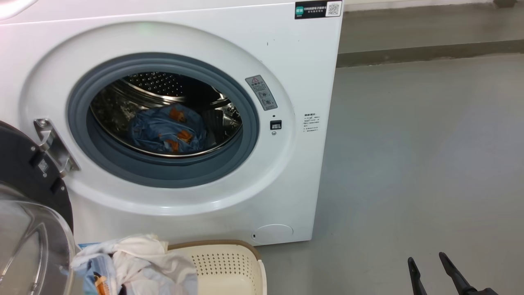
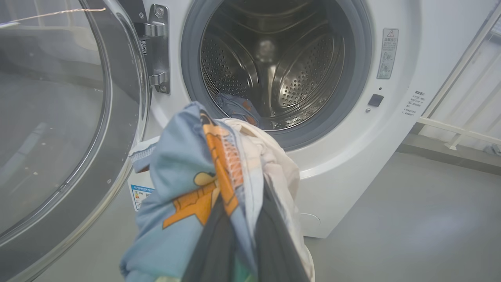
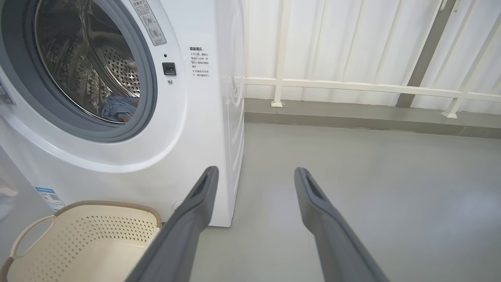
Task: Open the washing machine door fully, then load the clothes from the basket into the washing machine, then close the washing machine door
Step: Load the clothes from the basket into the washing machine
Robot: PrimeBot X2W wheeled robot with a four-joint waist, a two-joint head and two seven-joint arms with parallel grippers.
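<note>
The washing machine [image 1: 286, 61] stands with its door [image 1: 24, 172] swung open to the left, and the bulging glass [image 2: 58, 117] is close beside my left arm. One light-blue garment [image 1: 163, 127] lies in the steel drum. My left gripper [image 2: 242, 188] is shut on a bundle of clothes [image 2: 188, 168], blue with orange figures plus cream fabric, held up in front of the drum opening. In the head view this bundle [image 1: 139, 258] hangs over the left end of the basket [image 1: 221, 266]. My right gripper [image 3: 256, 172] is open and holds nothing, low at the right over the floor [image 1: 428, 262].
Bare grey floor [image 1: 409, 164] spreads to the right of the machine. A raised kerb [image 1: 430, 53] and a white railing [image 3: 352, 84] run behind it. The visible inside of the basket [image 3: 117, 204] holds nothing in the right wrist view.
</note>
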